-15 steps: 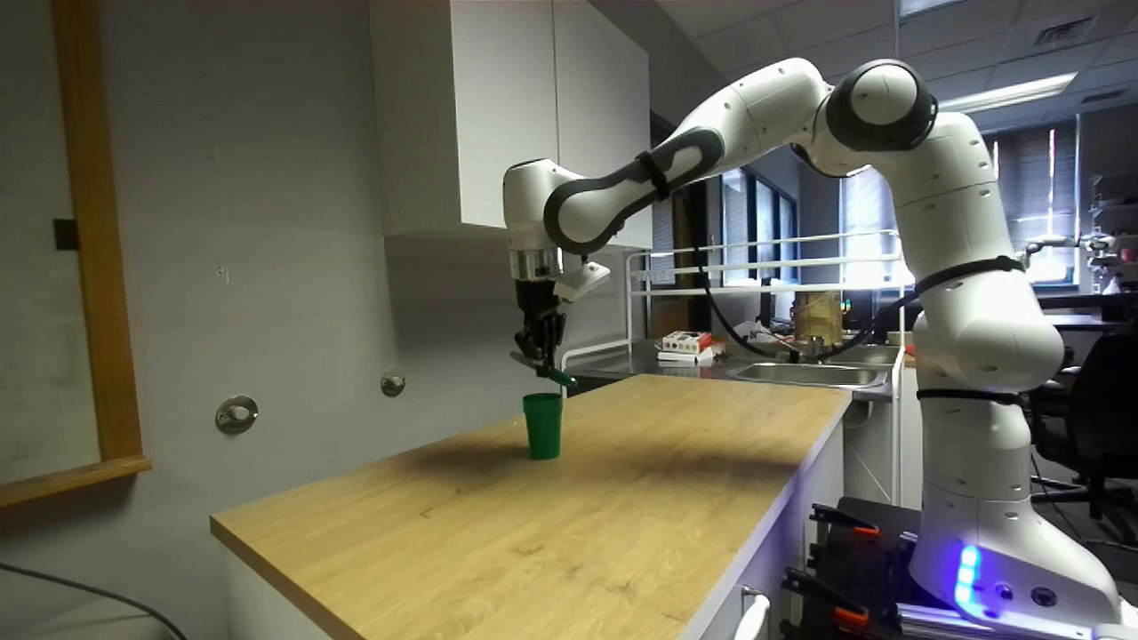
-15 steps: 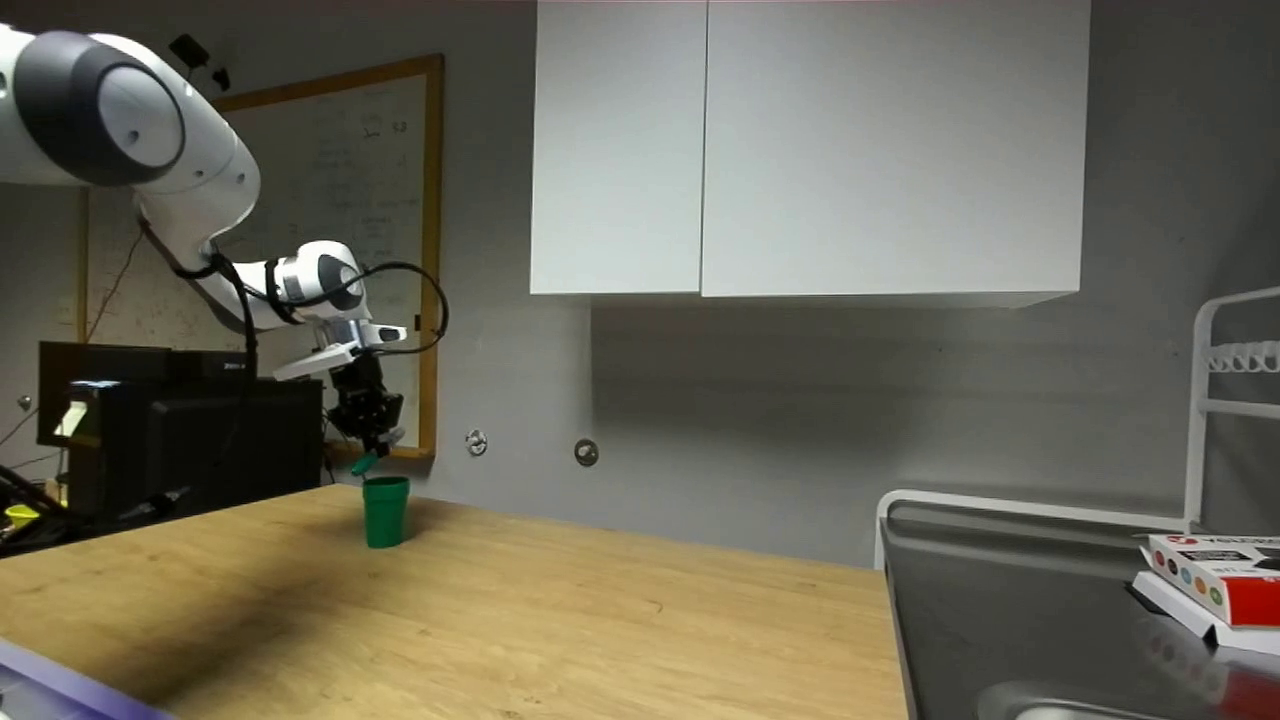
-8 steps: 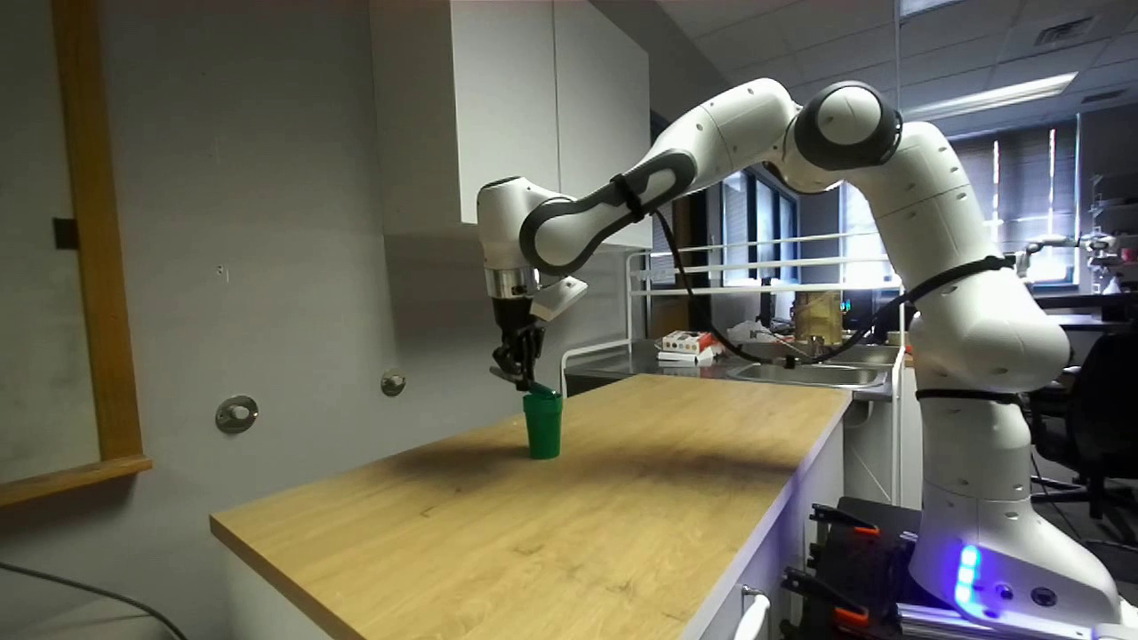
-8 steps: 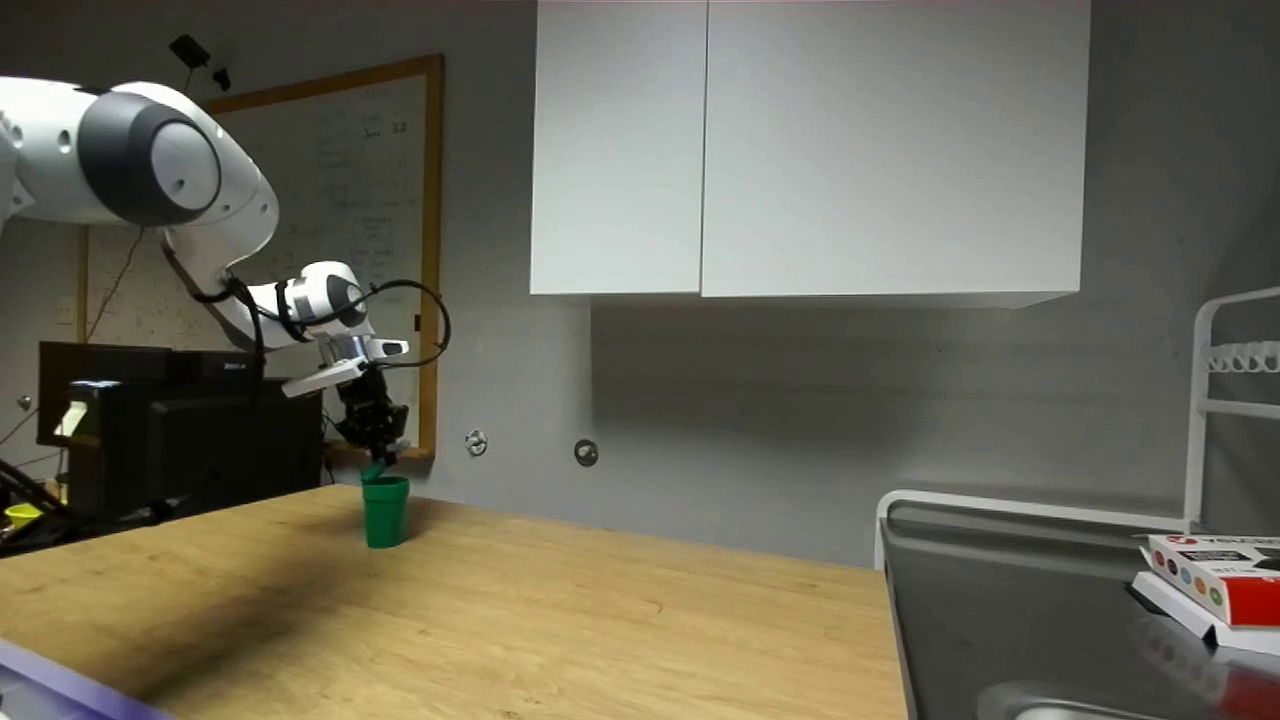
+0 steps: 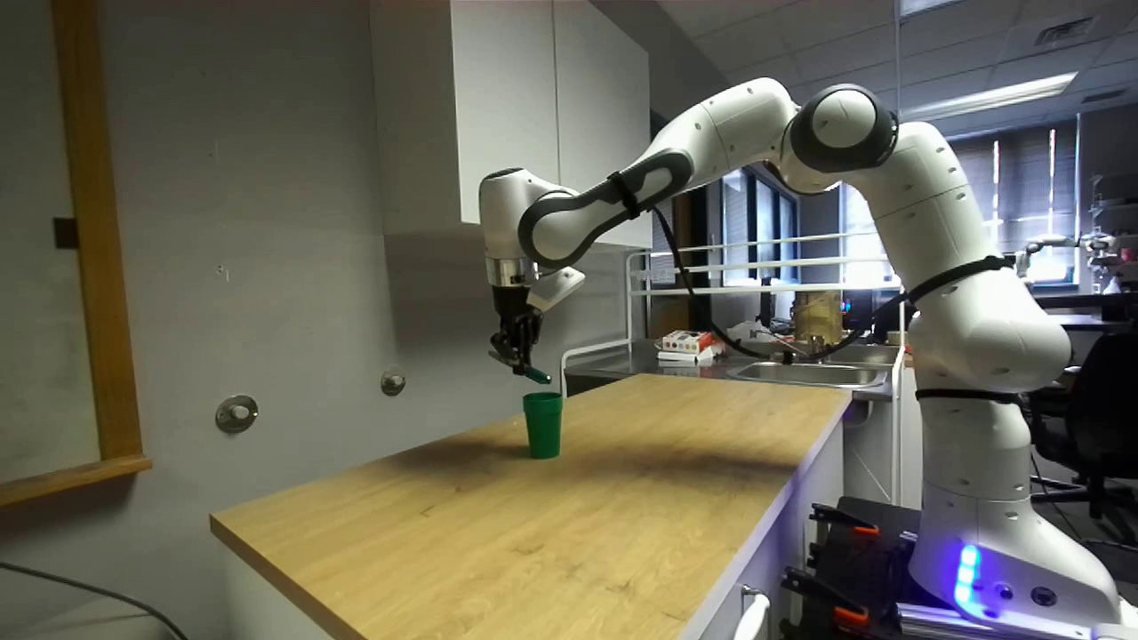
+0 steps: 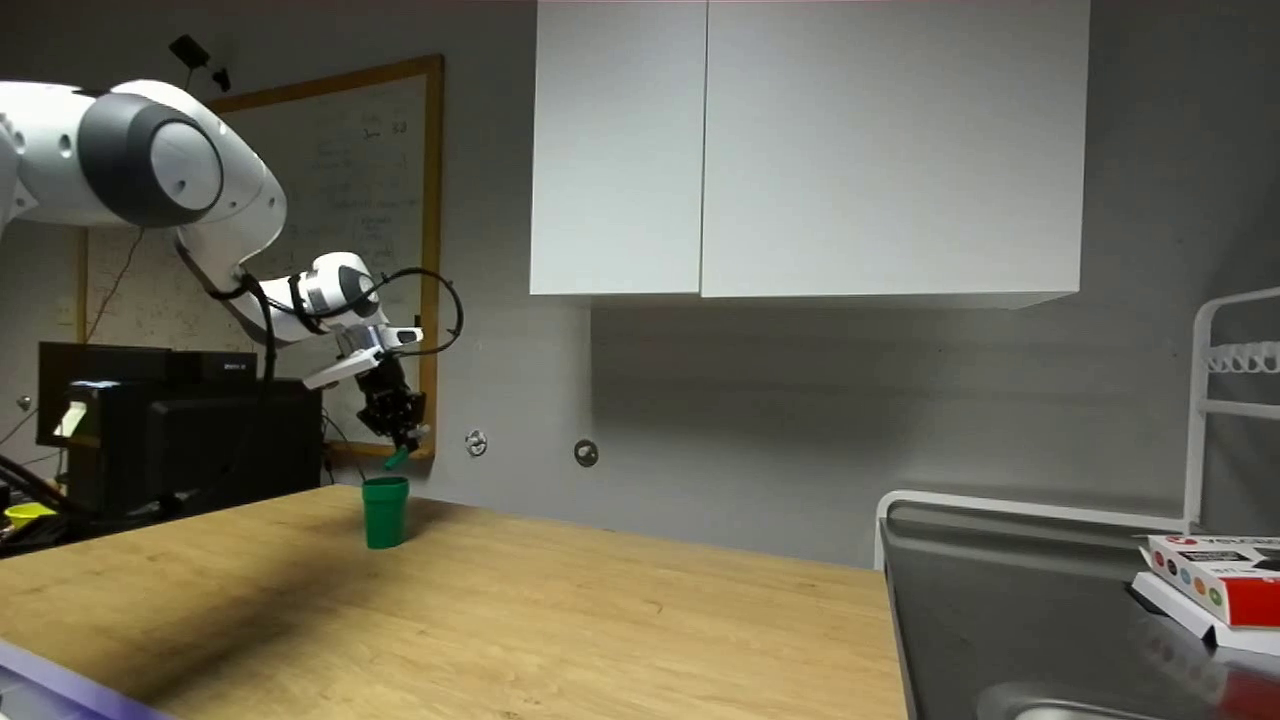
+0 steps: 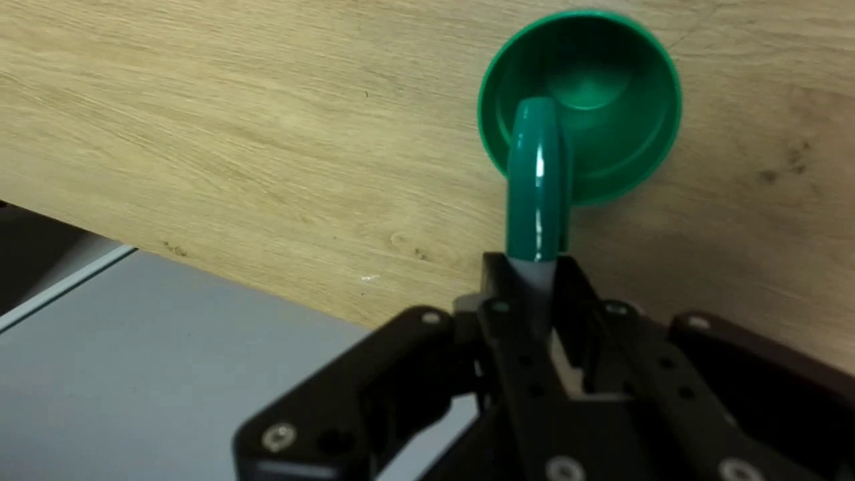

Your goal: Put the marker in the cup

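A green cup (image 5: 543, 428) stands upright on the wooden counter, and it also shows in an exterior view (image 6: 385, 517) and in the wrist view (image 7: 624, 150). My gripper (image 5: 523, 364) is shut on the marker's pale barrel, just above and beside the cup. The marker (image 7: 536, 187) has a green cap that points outward from the fingers. In both exterior views the marker (image 6: 396, 458) is tilted, cap end down, a little above the rim. In the wrist view the cap overlaps the cup's near rim and opening. The gripper's fingertips (image 7: 532, 280) hide part of the barrel.
The wooden counter (image 5: 551, 533) runs along the grey wall behind the cup. A white wall cabinet (image 6: 890, 150) hangs above. A white rack (image 5: 765, 289), a sink (image 5: 809, 373) and a red and white box (image 6: 1220, 575) are at one end.
My gripper first came down and toward the wall side, bringing the marker to the cup's rim. It has since risen a little, with the marker still held. The cup stands in the same place.
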Robot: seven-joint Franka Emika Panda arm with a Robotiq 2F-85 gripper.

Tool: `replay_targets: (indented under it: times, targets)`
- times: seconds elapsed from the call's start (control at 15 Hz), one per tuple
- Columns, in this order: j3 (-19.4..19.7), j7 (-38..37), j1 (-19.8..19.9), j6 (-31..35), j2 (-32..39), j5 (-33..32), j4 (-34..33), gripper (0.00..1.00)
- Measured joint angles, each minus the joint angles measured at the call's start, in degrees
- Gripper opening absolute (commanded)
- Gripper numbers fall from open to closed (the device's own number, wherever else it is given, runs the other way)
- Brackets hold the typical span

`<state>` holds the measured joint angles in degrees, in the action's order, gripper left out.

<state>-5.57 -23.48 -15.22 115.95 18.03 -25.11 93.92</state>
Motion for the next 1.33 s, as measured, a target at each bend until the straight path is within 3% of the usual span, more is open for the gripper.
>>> replay_targets:
  times: [0.6, 1.33]
  targets:
    - [3.01, -16.02, -0.27, 12.24, -0.43, -2.58, 3.62, 0.07]
    - [3.27, -24.41, -0.46, 13.28, -6.92, -7.80, 10.76, 0.07]
